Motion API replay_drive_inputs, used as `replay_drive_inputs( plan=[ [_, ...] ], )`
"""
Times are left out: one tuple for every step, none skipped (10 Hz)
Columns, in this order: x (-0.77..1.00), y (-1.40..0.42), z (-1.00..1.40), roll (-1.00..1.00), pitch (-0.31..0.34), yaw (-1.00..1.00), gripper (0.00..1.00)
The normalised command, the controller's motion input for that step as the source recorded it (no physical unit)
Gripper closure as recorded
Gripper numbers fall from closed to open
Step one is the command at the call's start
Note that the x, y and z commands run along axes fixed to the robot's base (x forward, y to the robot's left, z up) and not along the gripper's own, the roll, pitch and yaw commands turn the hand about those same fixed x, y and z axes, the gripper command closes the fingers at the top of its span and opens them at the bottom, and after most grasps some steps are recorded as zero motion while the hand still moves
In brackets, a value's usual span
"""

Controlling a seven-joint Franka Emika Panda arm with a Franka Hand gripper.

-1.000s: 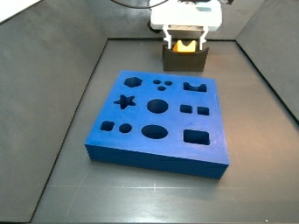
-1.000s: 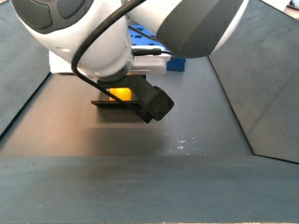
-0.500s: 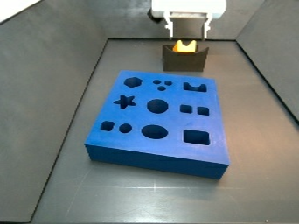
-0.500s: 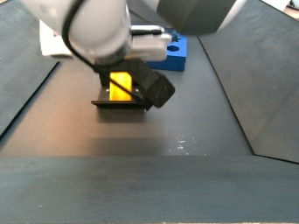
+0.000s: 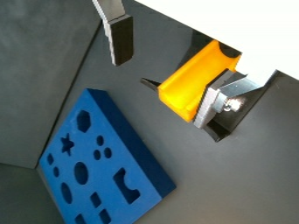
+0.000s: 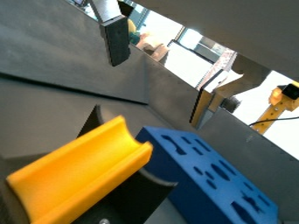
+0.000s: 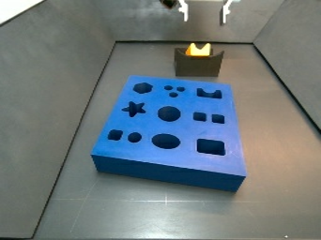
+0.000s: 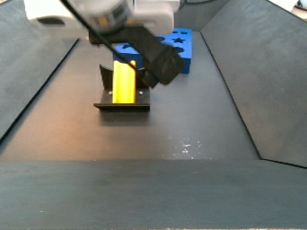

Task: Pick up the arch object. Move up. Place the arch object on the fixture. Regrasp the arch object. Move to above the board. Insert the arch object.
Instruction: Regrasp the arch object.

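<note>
The yellow-orange arch object (image 7: 197, 49) rests in the concave top of the dark fixture (image 7: 198, 65) at the back of the floor, also seen in a side view as the arch object (image 8: 124, 82) on the fixture (image 8: 122, 106). My gripper (image 7: 205, 10) hangs open well above it, touching nothing. In both wrist views the arch object (image 5: 197, 80) (image 6: 75, 171) lies below the spread fingers (image 5: 119, 38) (image 6: 114, 40), apart from them. The blue board (image 7: 170, 123) with its shaped cutouts lies flat in front of the fixture.
Dark sloping walls (image 7: 69, 66) enclose the floor on both sides and at the back. The arm's wrist with its dark camera housing (image 8: 151, 56) hangs over the fixture and board (image 8: 182, 45).
The gripper opened, let go of the arch object and rose straight up. The arch object stays on the fixture.
</note>
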Motion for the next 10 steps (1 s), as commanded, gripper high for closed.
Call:
replay_drive_inputs(
  plan=[
    [-0.08,-0.83,1.00,1.00,0.060,0.01,0.00],
    [-0.08,-0.85,0.89,1.00,0.055,0.01,0.00],
    [-0.09,-0.79,0.80,1.00,0.048,0.01,0.00],
    [-0.11,-0.64,0.59,1.00,0.037,0.01,0.00],
    [-0.10,-0.52,0.43,1.00,0.032,0.00,0.00],
    [-0.07,-0.38,0.24,1.00,0.030,0.00,0.00],
    [-0.05,-0.20,0.02,1.00,0.026,0.00,0.00],
    [-0.03,-0.05,0.00,1.00,0.024,0.00,0.00],
    [-0.03,-0.02,0.03,1.00,0.023,0.00,0.00],
    [-0.04,-0.03,0.01,1.00,0.016,0.01,0.00]
  ],
)
